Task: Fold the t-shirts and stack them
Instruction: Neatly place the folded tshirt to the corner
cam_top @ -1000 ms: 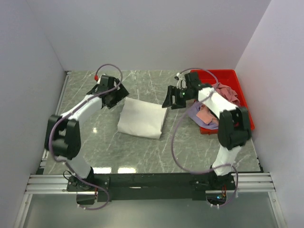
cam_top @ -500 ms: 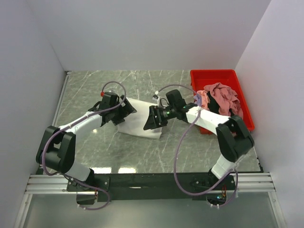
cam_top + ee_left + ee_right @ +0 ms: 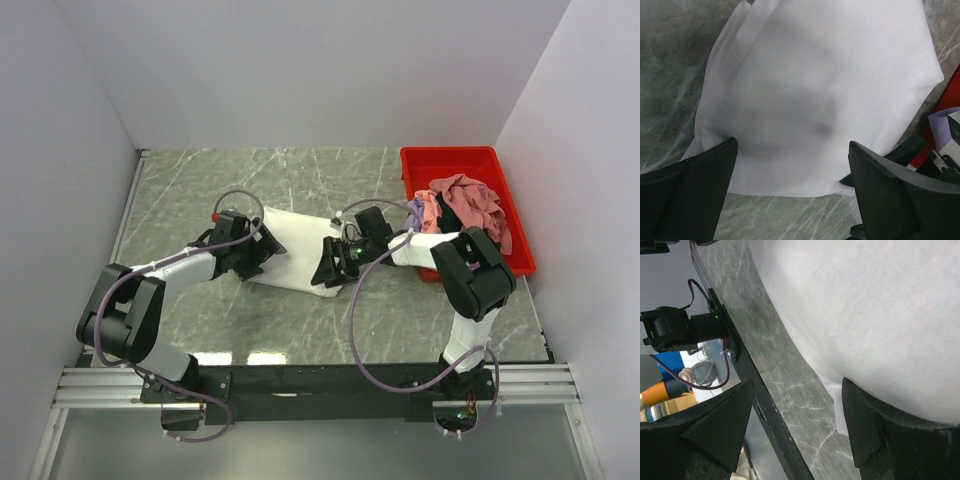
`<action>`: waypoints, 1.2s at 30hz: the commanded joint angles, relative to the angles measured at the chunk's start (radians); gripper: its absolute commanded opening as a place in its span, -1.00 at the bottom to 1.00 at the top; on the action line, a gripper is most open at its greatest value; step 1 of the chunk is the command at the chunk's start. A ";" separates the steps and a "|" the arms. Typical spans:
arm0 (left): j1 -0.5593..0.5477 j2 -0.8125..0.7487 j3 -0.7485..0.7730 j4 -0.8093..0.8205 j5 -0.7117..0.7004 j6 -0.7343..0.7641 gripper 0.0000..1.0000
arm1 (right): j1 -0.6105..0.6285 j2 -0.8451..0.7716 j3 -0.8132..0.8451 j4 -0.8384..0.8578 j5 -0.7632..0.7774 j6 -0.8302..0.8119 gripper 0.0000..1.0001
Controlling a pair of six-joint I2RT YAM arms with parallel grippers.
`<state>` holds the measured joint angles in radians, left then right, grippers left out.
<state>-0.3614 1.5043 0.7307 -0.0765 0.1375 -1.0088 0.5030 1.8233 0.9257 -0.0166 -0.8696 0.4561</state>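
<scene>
1. The folded white t-shirt (image 3: 298,250) is a smooth, soft, roughly rectangular pad. It lies flat on the counter (image 3: 200,190), left of the red bin (image 3: 450,153) and apart from it.
2. A crumpled heap of tees (image 3: 466,200), dusty pink and lavender, fills the bin and spills over its left wall.
3. The left pincer (image 3: 264,250) sits at the folded shirt's side farthest from the bin. Its black wedge-shaped fingers (image 3: 695,185) are spread wide with white cloth between them, and one tip touches the cloth's edge.
4. The right pincer (image 3: 329,270) is low over the shirt's edge on the bin side, its fingers (image 3: 867,420) apart above the hem and the bare stone.
5. The bin is glossy red plastic, rectangular with a raised rim.
6. The counter is polished grey-green marble with pale veins.
</scene>
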 commanded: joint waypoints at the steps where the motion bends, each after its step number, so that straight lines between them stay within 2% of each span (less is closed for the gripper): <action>1: 0.002 0.004 -0.025 -0.006 -0.026 -0.004 0.99 | -0.029 0.034 -0.010 0.026 0.024 -0.023 0.56; 6: 0.012 -0.029 -0.017 -0.081 -0.091 0.009 0.99 | -0.050 0.013 -0.016 -0.005 0.058 -0.039 0.56; 14: 0.035 -0.193 -0.001 -0.187 -0.217 0.035 0.99 | -0.083 -0.100 -0.005 -0.131 0.150 -0.091 0.56; 22: 0.072 -0.233 0.030 -0.203 -0.223 0.073 0.99 | -0.083 -0.229 0.088 -0.256 0.213 -0.119 0.56; 25: 0.072 -0.201 0.036 -0.194 -0.202 0.081 0.99 | -0.083 -0.337 0.094 -0.282 0.320 -0.096 0.56; 32: 0.072 -0.098 0.073 -0.143 -0.168 0.093 0.99 | -0.083 -0.656 0.058 -0.393 0.800 0.004 0.59; 33: 0.072 -0.069 0.081 -0.140 -0.164 0.098 0.93 | -0.083 -0.720 0.049 -0.416 0.886 0.007 0.61; 36: 0.072 -0.029 0.107 -0.126 -0.145 0.107 0.75 | -0.083 -0.832 0.018 -0.445 0.989 0.023 0.66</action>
<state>-0.2901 1.4525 0.7822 -0.2504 -0.0364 -0.9295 0.4248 1.0771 0.9657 -0.3912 -0.1143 0.4435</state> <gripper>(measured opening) 0.896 0.822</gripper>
